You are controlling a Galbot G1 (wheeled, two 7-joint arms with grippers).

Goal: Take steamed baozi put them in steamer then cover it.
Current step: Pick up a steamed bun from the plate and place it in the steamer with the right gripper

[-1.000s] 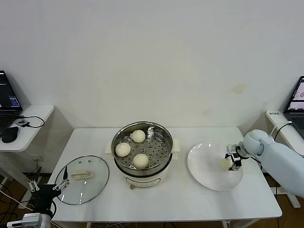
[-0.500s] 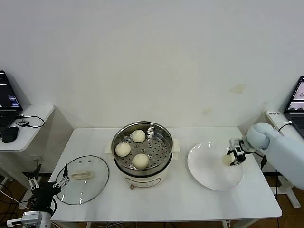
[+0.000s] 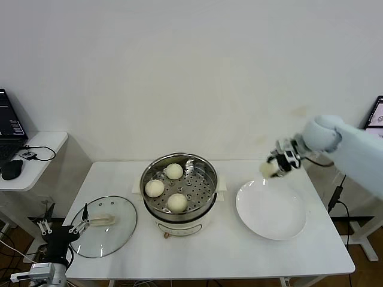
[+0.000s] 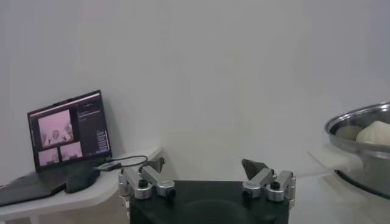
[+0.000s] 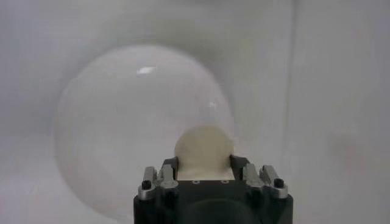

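A cream-white baozi [image 3: 267,170] hangs in the air above the far left rim of the white plate [image 3: 272,209], with my right gripper [image 3: 274,167] shut on it. From the right wrist the same baozi [image 5: 204,151] fills the gap between the fingers, the plate [image 5: 122,128] lying below. Three baozi [image 3: 167,188] lie on the perforated tray of the steel steamer [image 3: 179,192] at mid-table. The glass cover [image 3: 106,225] with its cream handle rests flat at the table's left. My left gripper [image 3: 61,227] is parked high off the table's front left corner, open and empty [image 4: 204,173].
A side table [image 3: 33,156] at the left carries a laptop [image 3: 9,128], a mouse and a cable. Part of another laptop [image 3: 377,113] shows at the right edge. The steamer's rim [image 4: 359,131] appears in the left wrist view.
My right gripper closed on the baozi on the plate and lifted it up and leftward toward the steamer. The plate now lies bare. The left arm shifted only slightly.
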